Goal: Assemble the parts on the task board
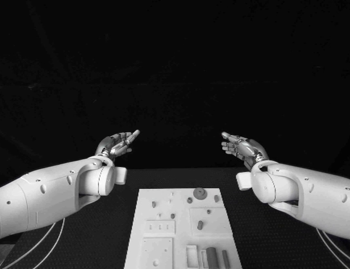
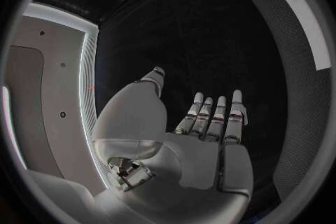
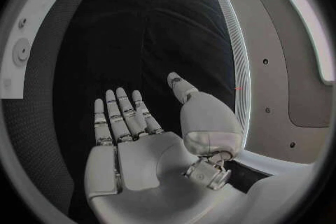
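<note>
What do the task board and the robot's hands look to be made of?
Task board: probably matte white plastic, flat and even, without glare. Left hand and right hand: apparently metal, with bright silver glints on the fingers; their palms look like smooth pale plastic in the wrist views.

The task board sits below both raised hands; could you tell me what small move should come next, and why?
Probably lower one hand toward the task board. Both the left hand and right hand are open, held up beyond it, while its parts lie untouched.
</note>
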`<state>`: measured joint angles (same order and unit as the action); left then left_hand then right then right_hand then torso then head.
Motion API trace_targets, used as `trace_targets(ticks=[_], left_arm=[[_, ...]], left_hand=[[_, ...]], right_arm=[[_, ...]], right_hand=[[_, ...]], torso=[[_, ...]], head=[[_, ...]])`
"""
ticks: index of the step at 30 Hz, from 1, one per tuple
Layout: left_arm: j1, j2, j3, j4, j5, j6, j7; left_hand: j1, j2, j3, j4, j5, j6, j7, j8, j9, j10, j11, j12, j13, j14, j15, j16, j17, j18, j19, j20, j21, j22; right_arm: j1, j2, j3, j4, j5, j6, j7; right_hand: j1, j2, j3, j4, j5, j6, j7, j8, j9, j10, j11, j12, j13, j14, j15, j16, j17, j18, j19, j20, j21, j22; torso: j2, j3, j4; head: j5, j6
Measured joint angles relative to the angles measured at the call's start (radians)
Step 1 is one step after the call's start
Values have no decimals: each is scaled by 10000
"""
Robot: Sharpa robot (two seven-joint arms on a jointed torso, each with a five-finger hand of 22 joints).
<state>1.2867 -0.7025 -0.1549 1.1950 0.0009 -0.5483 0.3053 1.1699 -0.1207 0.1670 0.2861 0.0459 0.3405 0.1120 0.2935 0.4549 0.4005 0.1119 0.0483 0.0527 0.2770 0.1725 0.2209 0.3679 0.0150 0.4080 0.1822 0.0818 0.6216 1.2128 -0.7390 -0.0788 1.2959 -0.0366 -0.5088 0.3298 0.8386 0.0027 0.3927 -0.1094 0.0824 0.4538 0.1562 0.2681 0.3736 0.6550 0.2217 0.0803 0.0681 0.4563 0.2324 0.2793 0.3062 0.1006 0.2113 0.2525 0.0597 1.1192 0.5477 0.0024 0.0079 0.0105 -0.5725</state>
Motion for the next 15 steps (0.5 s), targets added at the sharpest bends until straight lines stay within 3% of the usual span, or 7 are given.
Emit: trace_targets(ticks=[3,4,5,7,12,13,15], left_arm=[[275,99,-165,-454,-10,539,-452],[344,123,-202,-569,-14,719,-604],[380,134,-222,-630,-16,837,-701],[414,147,-244,-695,-20,1006,-847],[423,163,-257,-729,-33,1327,-1120],[428,-11,-289,-530,-68,1381,-1147],[441,-483,-338,108,-177,1522,-1153]], left_hand=[[117,-28,18,19,2,99,76,92,134,211,53,24,33,295,41,233,277,0,35,1,46,148],[126,-29,19,19,2,149,126,135,185,345,81,74,53,423,62,337,404,0,60,-24,79,186],[234,-16,19,19,2,232,166,182,245,512,115,111,82,584,96,451,538,-1,77,-41,87,213],[406,13,19,19,2,399,270,299,358,906,202,217,140,935,219,700,831,1,226,-102,187,274],[1182,216,-63,-119,2,1251,436,704,513,2711,577,789,434,2238,482,1393,1221,0,1001,-369,594,481],[1529,295,-130,-186,44,1554,457,792,515,3100,661,946,486,2571,462,1504,1244,0,1258,-437,691,508],[2009,395,-225,-280,134,1969,492,863,498,3586,734,1126,540,3088,435,1663,1280,2,1697,-557,844,531]], right_arm=[[322,78,-142,-553,-168,870,-542],[415,104,-181,-716,-232,1179,-737],[476,119,-208,-821,-280,1404,-874],[560,145,-254,-976,-354,1749,-1091],[731,192,-324,-1276,-550,2593,-1616],[700,375,-311,-1514,-937,2671,-1662],[484,1021,-321,-2558,-2202,2649,-1674]], right_hand=[[247,-18,84,-202,38,170,13,114,52,239,46,87,18,214,69,131,71,10,278,14,63,632],[358,-38,120,-310,40,214,35,160,73,348,61,123,31,325,99,184,97,148,420,13,80,875],[455,-51,165,-404,40,295,29,203,90,437,75,167,40,425,111,233,120,154,535,18,93,1041],[635,-73,236,-574,40,425,31,267,109,603,114,244,54,600,152,325,160,177,743,13,158,1255],[1245,-142,518,-1184,40,977,77,551,190,1349,97,524,120,1320,147,649,283,544,1529,22,238,1624],[1412,-171,610,-1275,39,1136,104,623,210,1570,60,601,136,1547,107,753,328,549,1760,29,297,1673],[1695,-204,709,-1428,39,1368,133,726,239,1885,-12,713,156,1877,12,893,396,771,2099,31,312,1708]], torso=[[1,0,1],[1,1,1],[1,1,1],[1,1,2],[1,1,1],[1,-1,-1],[20,24,41]], head=[[0,0],[0,1],[0,1],[0,1],[1,1],[-1,-4],[3,-105]])
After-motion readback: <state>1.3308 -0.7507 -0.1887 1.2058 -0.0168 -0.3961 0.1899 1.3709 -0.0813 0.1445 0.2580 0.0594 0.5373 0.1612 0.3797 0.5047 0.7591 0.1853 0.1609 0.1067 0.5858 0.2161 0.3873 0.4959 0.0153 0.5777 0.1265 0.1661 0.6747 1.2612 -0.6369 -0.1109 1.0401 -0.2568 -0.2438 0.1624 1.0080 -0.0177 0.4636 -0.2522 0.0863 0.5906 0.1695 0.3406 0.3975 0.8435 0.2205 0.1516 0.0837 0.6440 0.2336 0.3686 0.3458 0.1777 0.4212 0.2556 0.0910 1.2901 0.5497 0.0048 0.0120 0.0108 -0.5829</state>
